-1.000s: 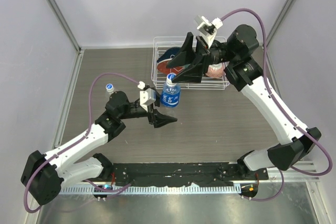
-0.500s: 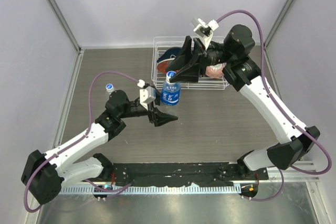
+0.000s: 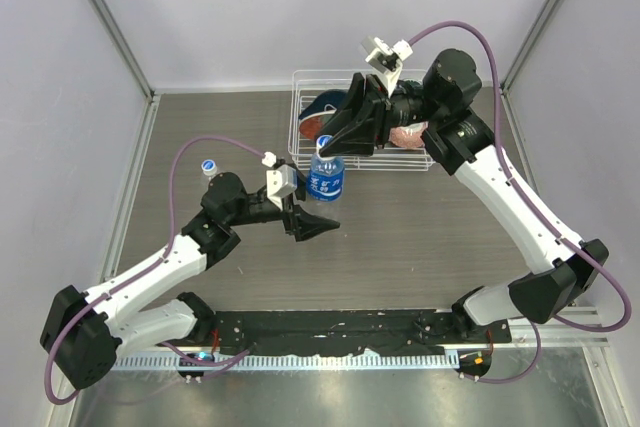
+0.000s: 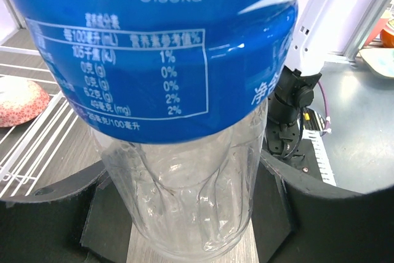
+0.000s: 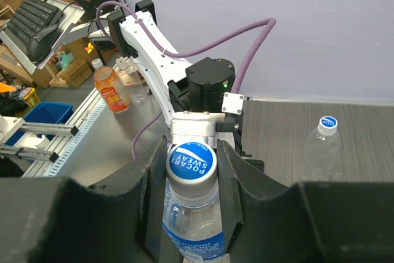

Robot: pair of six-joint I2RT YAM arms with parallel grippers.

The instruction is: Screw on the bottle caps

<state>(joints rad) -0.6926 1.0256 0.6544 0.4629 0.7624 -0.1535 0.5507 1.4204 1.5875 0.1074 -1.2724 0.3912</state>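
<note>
Grey wood-grain table [image 3: 420, 237], walled in pale lilac, carried the work near its centre. The labelled bottle [image 3: 326, 183] was held upright in the air there, its clear lower body clamped between the fingers of the left gripper [image 4: 188, 214], seemingly so it would not spin with the cap. From 2 o'clock the right gripper [image 5: 191, 151] reached over the neck, its fingers [image 5: 229, 177] closed against both sides of the blue cap [image 5: 191, 163], a hold suited to twisting it down the thread. How far it was threaded could not be told. At 9 o'clock, well apart, the plain bottle [image 5: 321, 149] stood alone with its own cap [image 5: 329, 123] seated. A wire basket [image 3: 300, 82] sat just beyond at 12 o'clock.
</note>
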